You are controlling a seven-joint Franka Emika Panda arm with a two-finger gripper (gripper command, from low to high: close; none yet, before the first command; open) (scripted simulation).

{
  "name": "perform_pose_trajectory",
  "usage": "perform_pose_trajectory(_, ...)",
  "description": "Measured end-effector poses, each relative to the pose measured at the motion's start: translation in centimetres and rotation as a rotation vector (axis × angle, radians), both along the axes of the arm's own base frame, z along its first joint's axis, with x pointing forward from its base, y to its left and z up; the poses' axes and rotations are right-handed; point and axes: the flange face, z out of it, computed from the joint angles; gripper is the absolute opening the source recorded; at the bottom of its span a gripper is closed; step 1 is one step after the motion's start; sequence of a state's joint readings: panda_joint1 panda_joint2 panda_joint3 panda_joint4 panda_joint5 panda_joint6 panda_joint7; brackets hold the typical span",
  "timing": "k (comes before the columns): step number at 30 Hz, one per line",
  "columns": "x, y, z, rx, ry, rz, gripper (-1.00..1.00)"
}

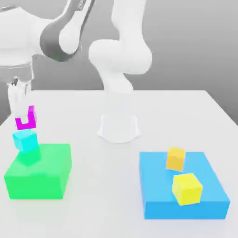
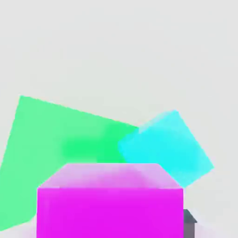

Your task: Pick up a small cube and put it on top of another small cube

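The gripper (image 1: 23,116) is closed on the magenta cube (image 1: 32,122), with a finger crossing the side of the cube that faces the exterior view. The cube is held up off the table (image 1: 109,186) between the fingertips, and in the hand view its broad face and a paler face beside it show close up.

Just below the gripper and its load is the cyan cube (image 1: 26,141), turned at an angle to the magenta one (whether the two touch is hard to tell). The cyan cube overlaps a far corner of the green block (image 1: 39,172), and in the hand view part of it reaches past that block's edge. How it is supported there is not clear. The green block is lower than the gripper and extends from beneath it toward the exterior view's right and the camera.

Well apart from the gripper, toward the exterior view's right, is the blue block (image 1: 155,188), also lower down. On it are the orange cube (image 1: 175,159) and the yellow cube (image 1: 187,189), the yellow one nearer the camera. The arm's base (image 1: 119,129) stands on the table between the gripper and the blue block, as seen across the exterior view.
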State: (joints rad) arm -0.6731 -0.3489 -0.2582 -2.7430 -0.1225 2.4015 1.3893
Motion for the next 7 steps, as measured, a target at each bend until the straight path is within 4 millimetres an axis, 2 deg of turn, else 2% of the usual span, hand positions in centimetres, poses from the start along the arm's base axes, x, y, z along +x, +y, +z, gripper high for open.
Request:
perform_pose_trajectory(3, -0.4, -0.3, -3.3, -0.001, 0.001, -0.017, -1.00)
perform_pose_trajectory(4, -0.4, -0.3, -4.1, -0.002, 0.002, -0.018, 1.00)
perform_pose_trajectory(7, -0.4, -0.3, -4.1, -0.002, 0.002, -0.018, 1.00)
